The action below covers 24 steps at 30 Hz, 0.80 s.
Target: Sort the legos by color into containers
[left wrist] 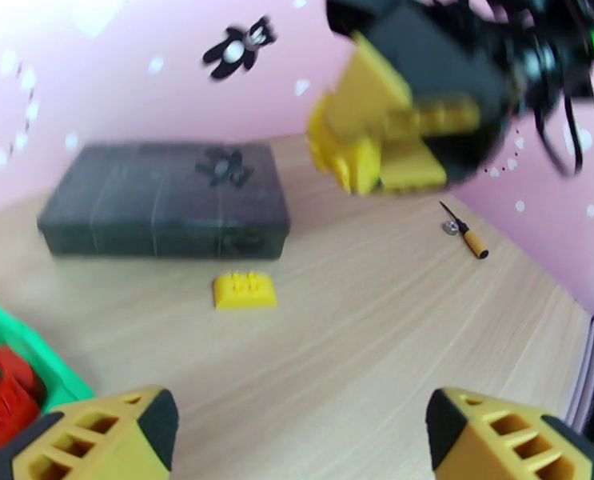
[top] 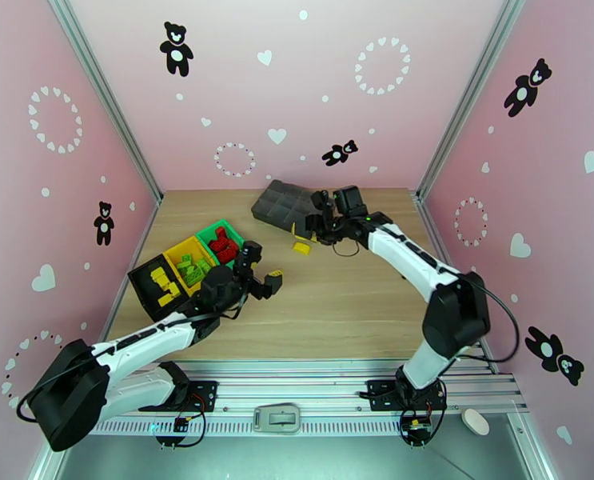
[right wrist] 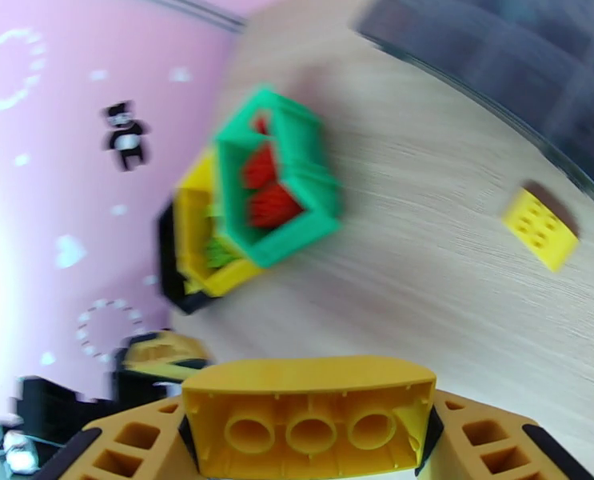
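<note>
My right gripper [right wrist: 308, 442] is shut on a yellow lego [right wrist: 308, 422], held just above the table beside the dark tray [top: 285, 206]; the top view shows it at the back centre [top: 306, 228]. Another yellow lego [top: 301, 248] lies on the wood just in front of it. At the left stand the green bin [top: 221, 236] with red legos [top: 225, 248], the yellow bin [top: 186, 262] with green legos, and the black bin [top: 154, 286] with yellow legos. My left gripper [top: 265, 267] hovers open just right of the bins, its fingers [left wrist: 97, 434] wide apart and holding nothing.
The flat dark grey compartment tray [left wrist: 165, 202] lies flat on the table near the back wall. A small screwdriver [left wrist: 466, 234] lies on the table to the right of it. Pink walls enclose the table on three sides. Bare wood stretches across the middle and right.
</note>
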Motion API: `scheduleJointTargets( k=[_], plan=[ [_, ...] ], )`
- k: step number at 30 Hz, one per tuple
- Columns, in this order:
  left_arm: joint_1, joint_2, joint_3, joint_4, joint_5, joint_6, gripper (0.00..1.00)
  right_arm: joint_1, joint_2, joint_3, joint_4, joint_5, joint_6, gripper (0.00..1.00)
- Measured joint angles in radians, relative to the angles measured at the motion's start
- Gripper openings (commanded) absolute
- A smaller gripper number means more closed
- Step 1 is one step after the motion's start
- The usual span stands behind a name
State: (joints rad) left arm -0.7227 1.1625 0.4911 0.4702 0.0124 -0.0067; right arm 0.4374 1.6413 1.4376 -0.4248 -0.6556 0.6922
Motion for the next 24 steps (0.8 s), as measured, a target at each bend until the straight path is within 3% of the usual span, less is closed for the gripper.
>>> scheduleJointTargets(
  k=[14,24],
  plan=[
    [-0.108,0.011,0.213,0.018,-0.032,0.206,0.84,0.031,-0.205,0.004,-0.073,-0.108,0.023,0.52],
    [-0.119,0.076,0.237,0.104,-0.032,0.181,0.89,0.073,-0.23,-0.015,-0.066,-0.126,0.051,0.51]
  ],
)
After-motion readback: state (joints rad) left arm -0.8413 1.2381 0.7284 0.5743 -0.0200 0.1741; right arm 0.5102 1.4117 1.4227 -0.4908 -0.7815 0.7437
